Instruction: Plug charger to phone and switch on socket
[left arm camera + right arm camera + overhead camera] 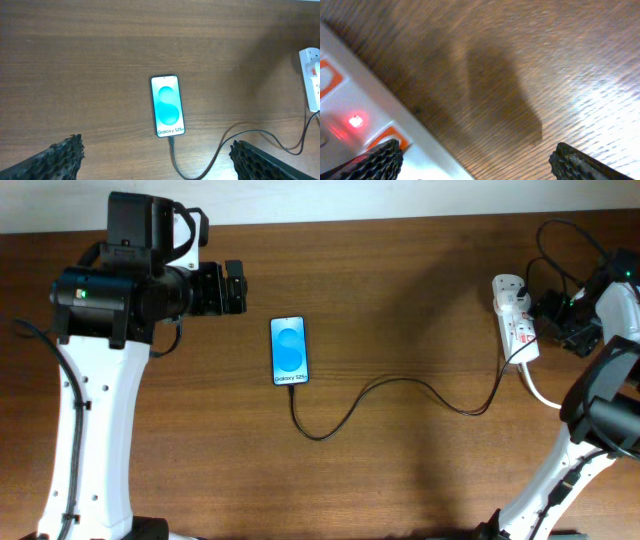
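The phone (289, 350) lies flat mid-table with its blue screen lit; it also shows in the left wrist view (168, 106). The thin black charger cable (400, 385) runs from the phone's near end in a loop to the white socket strip (517, 320) at the right. In the left wrist view the cable (210, 160) enters the phone's bottom edge. My left gripper (236, 287) is open and empty, up-left of the phone. My right gripper (552, 318) is open, right beside the socket. In the right wrist view the socket (365, 125) shows a lit red light and orange-red switches.
A thick white cord (540, 392) leaves the socket toward the right arm's base. Black robot cables (560, 240) loop above the socket at the back right. The table's far edge runs along the top.
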{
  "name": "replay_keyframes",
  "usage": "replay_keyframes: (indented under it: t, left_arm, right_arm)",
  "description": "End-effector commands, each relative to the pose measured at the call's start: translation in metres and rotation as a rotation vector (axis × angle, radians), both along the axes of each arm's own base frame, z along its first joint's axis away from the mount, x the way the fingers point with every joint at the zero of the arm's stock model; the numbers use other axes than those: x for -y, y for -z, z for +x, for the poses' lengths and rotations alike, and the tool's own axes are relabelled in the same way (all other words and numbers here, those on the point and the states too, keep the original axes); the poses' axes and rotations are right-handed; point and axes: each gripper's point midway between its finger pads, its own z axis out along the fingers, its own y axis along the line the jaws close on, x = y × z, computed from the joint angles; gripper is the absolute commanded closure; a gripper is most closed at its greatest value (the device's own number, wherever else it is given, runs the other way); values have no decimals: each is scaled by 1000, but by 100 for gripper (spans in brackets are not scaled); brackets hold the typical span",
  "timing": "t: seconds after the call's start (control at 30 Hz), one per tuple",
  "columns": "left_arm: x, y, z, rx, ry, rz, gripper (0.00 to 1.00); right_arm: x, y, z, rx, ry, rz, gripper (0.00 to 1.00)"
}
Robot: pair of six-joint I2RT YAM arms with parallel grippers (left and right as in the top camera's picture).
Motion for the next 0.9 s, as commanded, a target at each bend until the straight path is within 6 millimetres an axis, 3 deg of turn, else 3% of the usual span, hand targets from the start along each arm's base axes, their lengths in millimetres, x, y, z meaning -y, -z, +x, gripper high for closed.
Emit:
replay_keyframes:
  t: [0.0,0.07,0.1,0.13,0.17,0.23,0.27,0.3,0.33,0.37,0.43,0.5,0.53,0.6,0.87]
  left_arm:
    - [-2,-9,-3,23,2,-6,1]
    - [-2,-9,-3,22,2,-6,1]
    - [-2,-9,-3,22,2,-6,1]
    - [-2,-9,-3,22,2,-6,1]
    - [-2,-9,-3,22,2,-6,1]
    - [-2,-9,-3,22,2,-6,0]
    - [-2,-9,-3,22,2,-6,1]
    - [-2,-9,-3,22,2,-6,1]
    - [-2,-9,-3,22,2,-6,1]
    - [-2,-9,-3,22,2,-6,1]
    - [-2,-9,-3,22,2,-6,0]
    - [-2,-9,-3,22,2,-6,1]
    - [-2,-9,-3,22,2,-6,1]
    - [-2,-9,-3,23,2,-6,1]
    - [-2,-9,-3,22,2,-6,1]
  right_arm:
    - [65,-32,-33,-3,261,-29,2]
    - [91,-77,-48,61,339,-33,2]
    - [100,-114,-56,118,364,-42,2]
    - [98,-164,-60,214,357,-43,2]
    - [89,-194,-57,286,298,-38,2]
    - [41,-285,-49,523,49,-54,2]
    - [20,-314,-51,595,-43,-75,2]
    - [-20,-361,-60,693,-197,-144,2]
    - [-45,-385,-68,735,-273,-196,2]
    - [-87,-419,-84,799,-391,-264,2]
    - [-149,-457,-116,894,-512,-298,2]
    - [-194,-469,-151,926,-593,-275,2]
    - [-211,-465,-174,907,-615,-243,2]
    - [-220,-453,-197,855,-608,-202,2]
    - [-215,-433,-196,764,-584,-167,2]
